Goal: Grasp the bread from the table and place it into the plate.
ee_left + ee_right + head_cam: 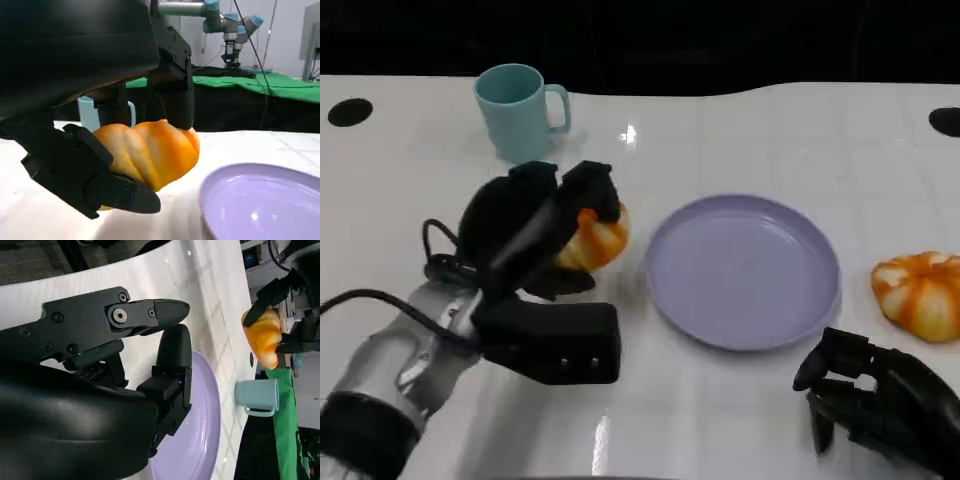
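**A:** ok so what's the left hand doing here?

**B:** It's got the bread, an orange, ridged, pumpkin-shaped bun. In the left wrist view the fingers come down over its top and the thumb side cups it from underneath, so it's properly gripped. It's lifted clear of the white table.

**A:** and the plate?

**B:** The lavender plate is just beside that hand, on the side toward the robot's right. The bun is near its rim but not over it. Nothing's lying in the plate.

**A:** what's behind the hand?

**B:** A light teal mug, farther from the robot, upright, handle pointing toward the plate side.

**A:** right hand?

**B:** The right hand is low on the near side of the plate, holding nothing. Fingers look loosely curled with some gaps between them, but it's only slightly open.

**A:** any logos or text anywhere?

**B:** None I can read.

**A:** counts?

**B:** Two breads: the held one, plus a second bread of the same kind lying just past the right hand, apart from the plate's outer edge. One plate, one mug.
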